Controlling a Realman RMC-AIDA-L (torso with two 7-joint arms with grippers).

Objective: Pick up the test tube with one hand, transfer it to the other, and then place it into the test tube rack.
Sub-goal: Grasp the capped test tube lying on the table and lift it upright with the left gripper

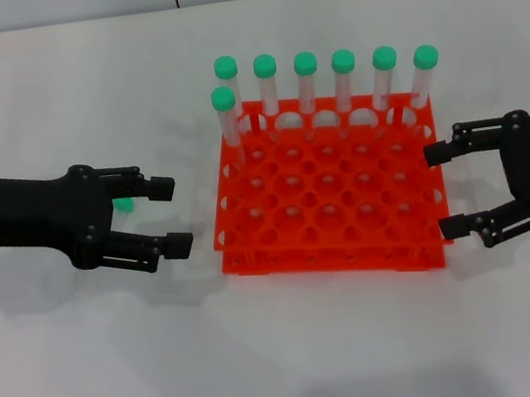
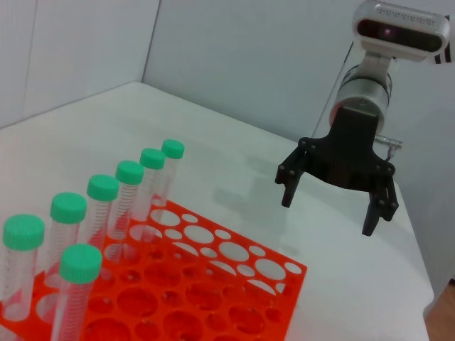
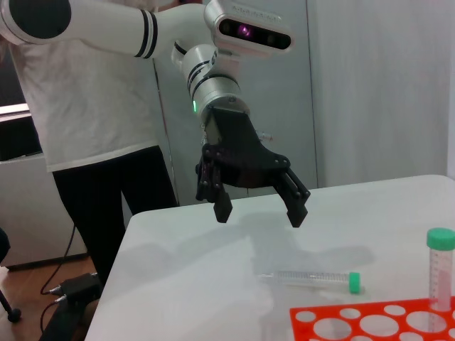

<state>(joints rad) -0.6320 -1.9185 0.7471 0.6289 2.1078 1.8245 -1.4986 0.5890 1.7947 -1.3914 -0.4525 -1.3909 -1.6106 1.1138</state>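
White tabletop carries the orange-red test tube rack (image 1: 329, 194) near its middle, with six green-capped tubes (image 1: 306, 84) upright along the rack's far edge (one more stands just in front at the left corner). Lying flat off the rack's left side, the test tube (image 3: 309, 278) rests on the table beneath the left gripper (image 1: 170, 213), whose fingers are spread apart and empty. Off the rack's right edge, the right gripper (image 1: 447, 190) hovers with its fingers likewise parted.
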